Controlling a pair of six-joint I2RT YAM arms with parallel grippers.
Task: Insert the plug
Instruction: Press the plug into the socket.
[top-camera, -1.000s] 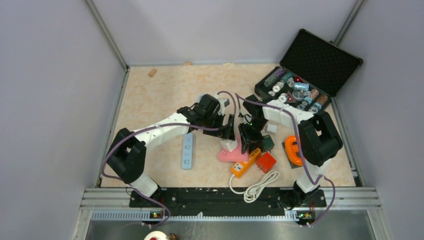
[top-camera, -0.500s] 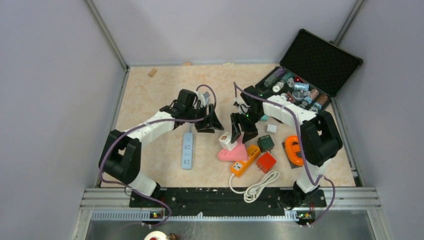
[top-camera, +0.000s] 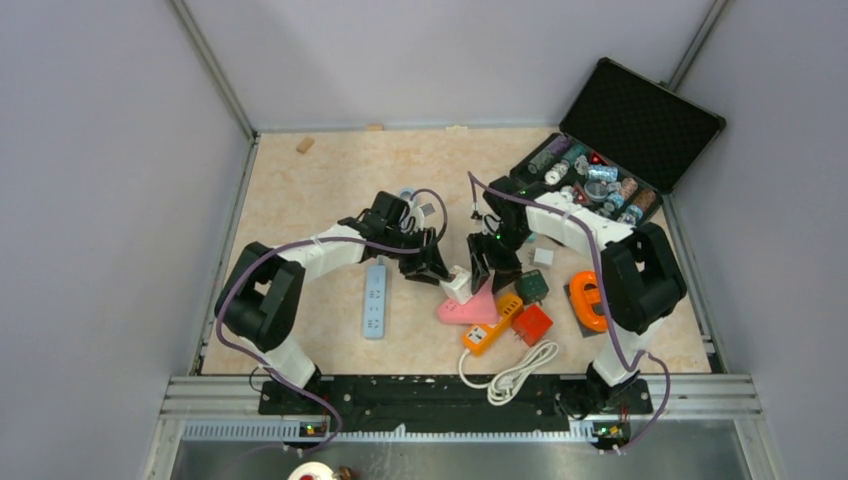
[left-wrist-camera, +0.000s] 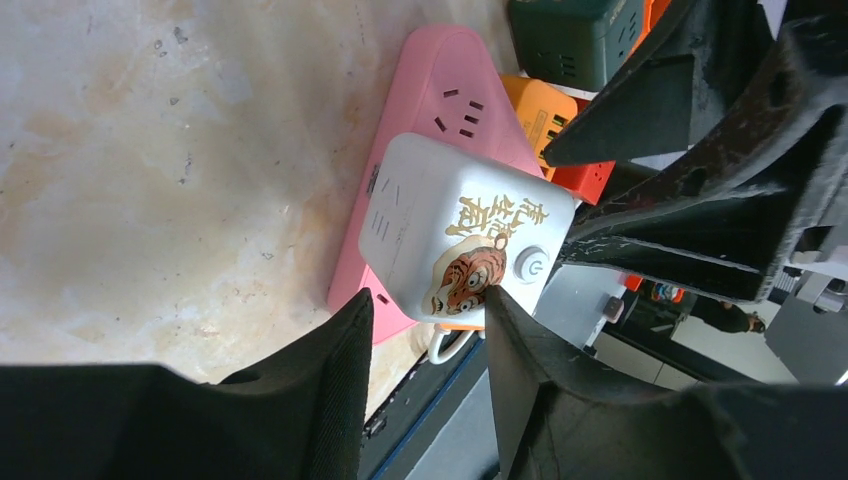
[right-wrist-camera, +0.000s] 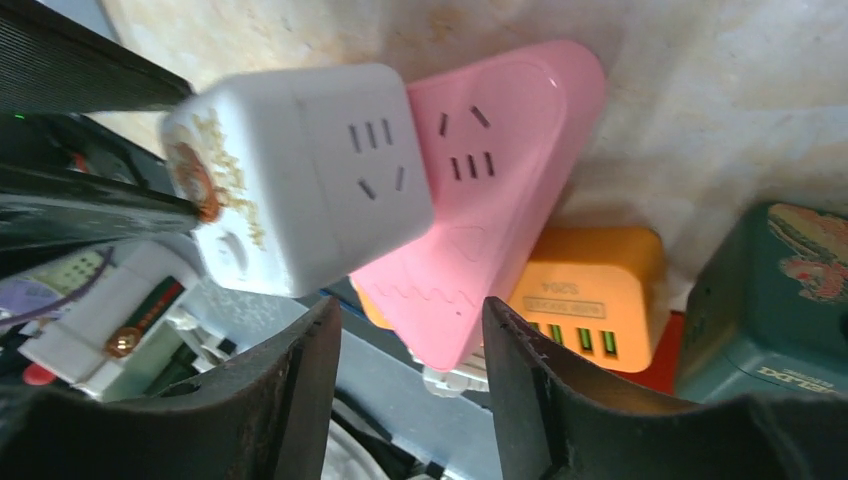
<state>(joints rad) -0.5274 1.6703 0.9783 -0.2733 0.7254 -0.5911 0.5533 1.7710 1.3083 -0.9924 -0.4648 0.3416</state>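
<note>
The plug is a white cube adaptor (top-camera: 458, 283) with a tiger picture (left-wrist-camera: 462, 280). It stands tilted on the back edge of a pink power strip (top-camera: 470, 308); its prongs are hidden. My left gripper (top-camera: 430, 262) hovers just left of the cube, open, with nothing between its fingers (left-wrist-camera: 425, 335). One left fingertip (left-wrist-camera: 500, 310) lies close to the cube's lower edge. My right gripper (top-camera: 490, 268) is just right of the cube, also open (right-wrist-camera: 405, 312). The cube (right-wrist-camera: 300, 175) and the pink strip (right-wrist-camera: 490, 200) lie beyond its fingers, not gripped.
A pale blue power strip (top-camera: 375, 300) lies left of the cube. An orange strip (top-camera: 492, 325) with a white cord (top-camera: 510, 372), a red cube (top-camera: 532, 324), a dark green cube (top-camera: 531, 286) and an orange object (top-camera: 587, 300) crowd the right. An open black case (top-camera: 610, 150) stands at the back right.
Both grippers were together over the cube a second ago, then drew apart. The left has since come back beside the cube with its jaws narrower; the right stays close by, open.
</note>
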